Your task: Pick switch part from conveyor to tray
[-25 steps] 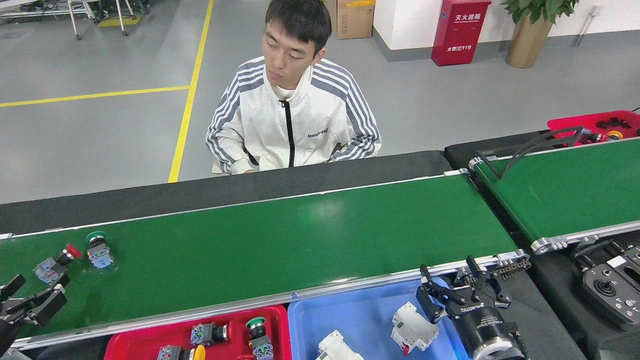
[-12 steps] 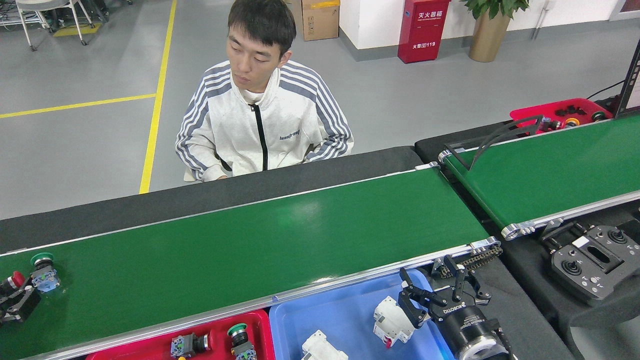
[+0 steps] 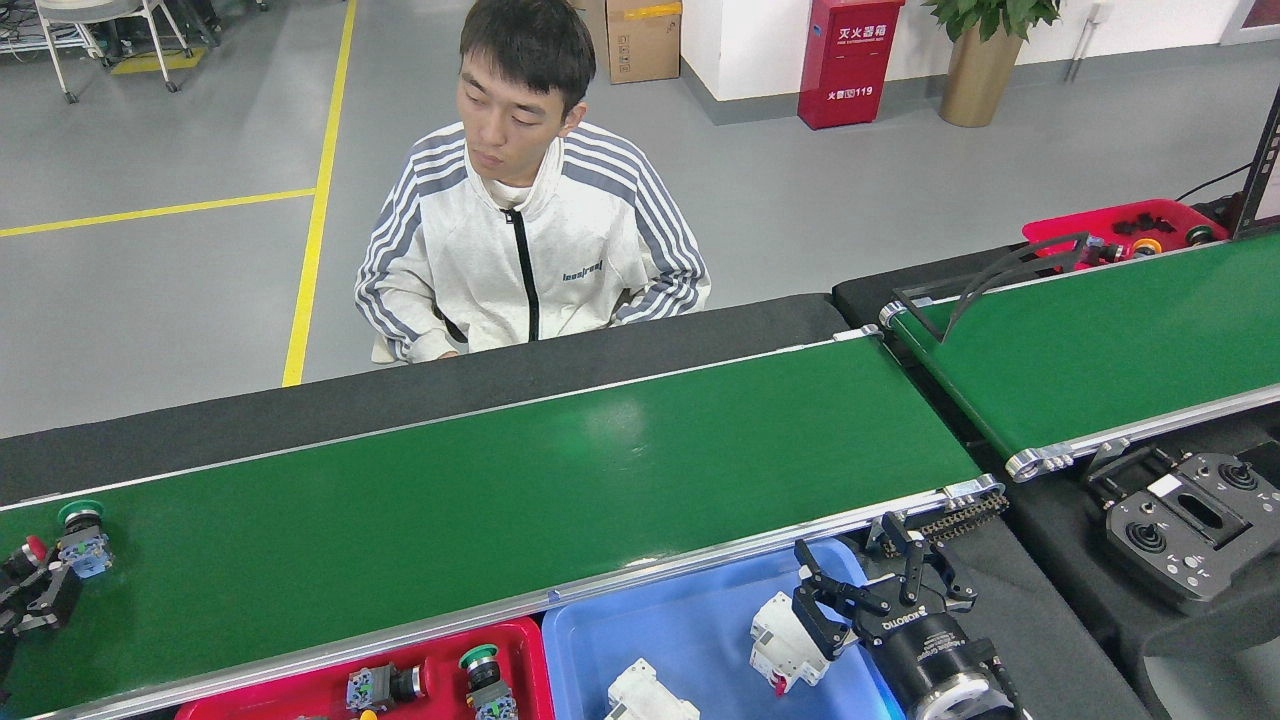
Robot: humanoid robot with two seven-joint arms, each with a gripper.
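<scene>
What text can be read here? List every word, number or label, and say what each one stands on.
"119", after blurred characters: lower label on the red cabinet.
White characters on the cabinet's upper label: too blurred to read.
"ROBOTIQ": black body of the right end effector; small, reads roughly so.
Small dark word on the chest of the person's jacket: too blurred to read.
Markings on the black controller: too small to read.

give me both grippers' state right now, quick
Left gripper: at the red-capped switch part on the conveyor, grip cannot be told.
Right gripper: open, empty, over the blue tray.
</scene>
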